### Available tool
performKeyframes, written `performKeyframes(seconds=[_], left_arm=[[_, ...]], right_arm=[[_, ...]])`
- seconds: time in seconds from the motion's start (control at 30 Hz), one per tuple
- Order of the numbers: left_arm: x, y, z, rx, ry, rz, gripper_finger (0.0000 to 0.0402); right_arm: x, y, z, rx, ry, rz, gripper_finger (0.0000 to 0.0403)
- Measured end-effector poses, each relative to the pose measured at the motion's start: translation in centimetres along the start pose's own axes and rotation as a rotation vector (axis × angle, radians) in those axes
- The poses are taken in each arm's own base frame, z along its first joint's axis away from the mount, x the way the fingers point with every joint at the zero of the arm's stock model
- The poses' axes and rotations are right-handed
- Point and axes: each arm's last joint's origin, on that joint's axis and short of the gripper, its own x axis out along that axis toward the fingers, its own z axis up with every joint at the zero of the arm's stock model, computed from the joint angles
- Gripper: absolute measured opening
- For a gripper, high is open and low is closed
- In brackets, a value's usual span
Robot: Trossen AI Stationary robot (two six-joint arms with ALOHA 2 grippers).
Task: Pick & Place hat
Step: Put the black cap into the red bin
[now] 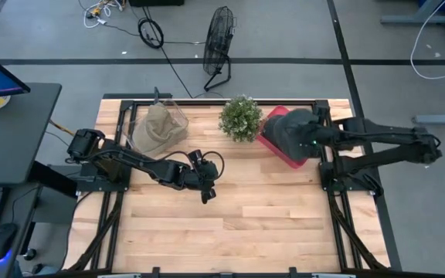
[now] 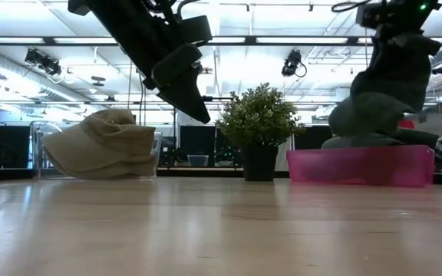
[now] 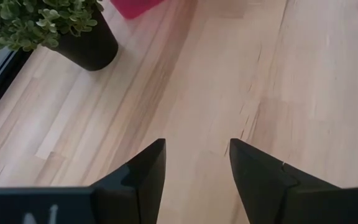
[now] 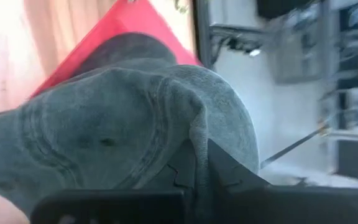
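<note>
A dark grey hat hangs from my right gripper, which is shut on it above the pink bin at the table's far right. A beige hat lies on its side in a clear container at the far left. My left gripper is open and hovers over bare wood near the table's middle, touching nothing. My right gripper pinches a fold of the grey hat's fabric between its two fingers. It comes from above in the low view, and the hat hangs below it. The hat's lower part hangs above the pink bin.
A small potted plant stands between the clear container and the pink bin at the far edge; its dark pot shows in the left wrist view. The near half of the wooden table is bare wood.
</note>
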Motion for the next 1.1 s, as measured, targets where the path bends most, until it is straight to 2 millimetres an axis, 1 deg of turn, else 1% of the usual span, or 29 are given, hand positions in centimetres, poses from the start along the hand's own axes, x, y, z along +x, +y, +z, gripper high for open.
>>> performKeyframes(seconds=[0.07, 0.13, 0.23, 0.37, 0.5, 0.63, 0.77, 1.0, 1.1], left_arm=[[0.0, 0.0, 0.0, 0.0, 0.0, 0.0, 0.0181], [0.0, 0.0, 0.0, 0.001, 0.0, 0.0, 0.0181], [0.0, 0.0, 0.0, 0.0, 0.0, 0.0, 0.0181], [0.0, 0.0, 0.0, -0.004, 0.0, -0.001, 0.0181], [0.0, 0.0, 0.0, 0.001, 0.001, 0.0, 0.0181], [0.0, 0.0, 0.0, 0.0, 0.001, 0.0, 0.0181], [0.0, 0.0, 0.0, 0.001, 0.001, 0.0, 0.0181], [0.0, 0.0, 0.0, 0.001, 0.001, -0.001, 0.0181], [0.0, 0.0, 0.0, -0.004, 0.002, -0.005, 0.0181]], right_arm=[[0.8, 0.0, 0.1, 0.018, 0.01, 0.035, 0.0009], [2.1, 0.3, 0.2, 0.005, 0.014, 0.037, 0.0009], [4.4, 1.3, -0.1, -0.083, 0.028, 0.031, 0.0009], [7.8, 2.8, -1.2, -0.159, 0.064, 0.007, 0.001], [9.8, 3.9, -2.6, -0.22, 0.127, 0.02, 0.0014], [10.6, 4.5, -3.5, -0.231, 0.182, 0.023, 0.0024], [10.6, 4.3, -3.5, -0.211, 0.182, 0.002, 0.0046], [10.7, 3.9, -3.2, -0.166, 0.179, -0.076, 0.0111], [10.4, 3.5, -3.0, -0.108, 0.192, -0.111, 0.0146]])
